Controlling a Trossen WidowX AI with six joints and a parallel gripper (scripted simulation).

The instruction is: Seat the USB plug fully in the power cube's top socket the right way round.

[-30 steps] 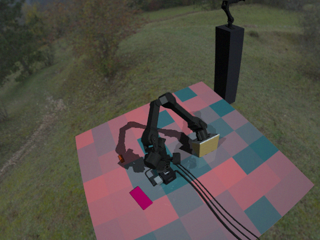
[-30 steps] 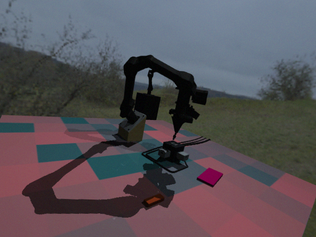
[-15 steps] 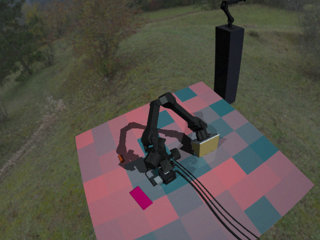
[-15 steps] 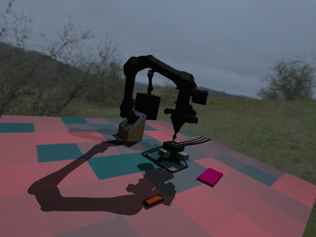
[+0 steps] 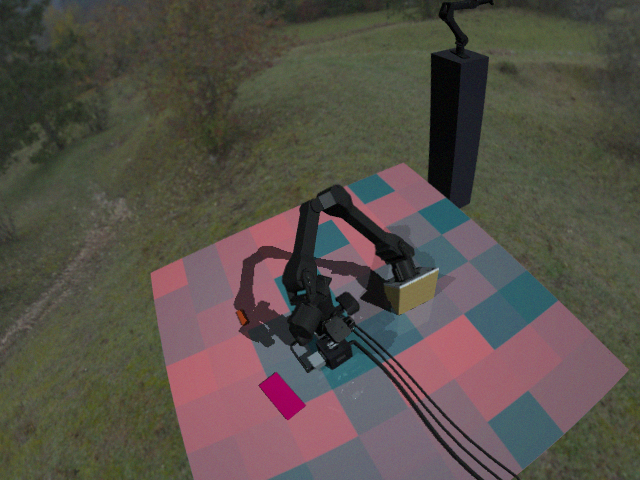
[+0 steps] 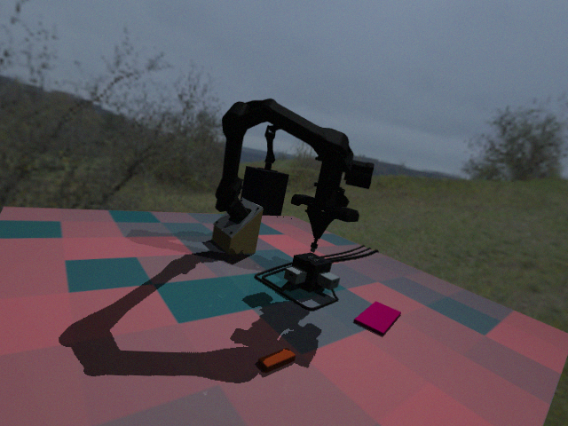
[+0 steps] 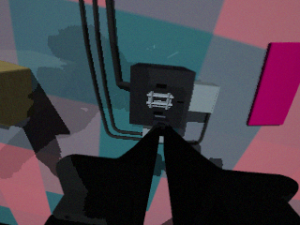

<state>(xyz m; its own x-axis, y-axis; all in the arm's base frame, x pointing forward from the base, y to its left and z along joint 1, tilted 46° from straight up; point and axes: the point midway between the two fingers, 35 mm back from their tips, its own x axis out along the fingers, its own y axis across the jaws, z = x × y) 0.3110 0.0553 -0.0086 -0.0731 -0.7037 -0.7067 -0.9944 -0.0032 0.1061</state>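
Note:
The power cube (image 5: 338, 357) (image 6: 311, 263) (image 7: 141, 105) is a dark box on the table. Pale metallic outlines (image 7: 159, 100) show in the middle of its top face in the wrist view. My gripper (image 6: 314, 239) (image 7: 161, 129) points down above the cube, its fingers closed to a narrow point. It is shut on the USB plug (image 6: 313, 248), a small dark piece below the fingertips. In the exterior view the plug appears just above the cube's top, with a thin gap. Which way round the plug faces cannot be told. The top view hides the fingertips behind the wrist.
Pale adapters (image 5: 315, 360) (image 6: 328, 280) (image 7: 204, 97) stick out of the cube's sides. Black cables (image 5: 413, 395) (image 6: 355, 252) (image 7: 109, 105) loop around it. A magenta slab (image 5: 281, 395) (image 6: 378, 317) (image 7: 277, 84) and an orange block (image 5: 241, 317) (image 6: 276, 359) lie nearby.

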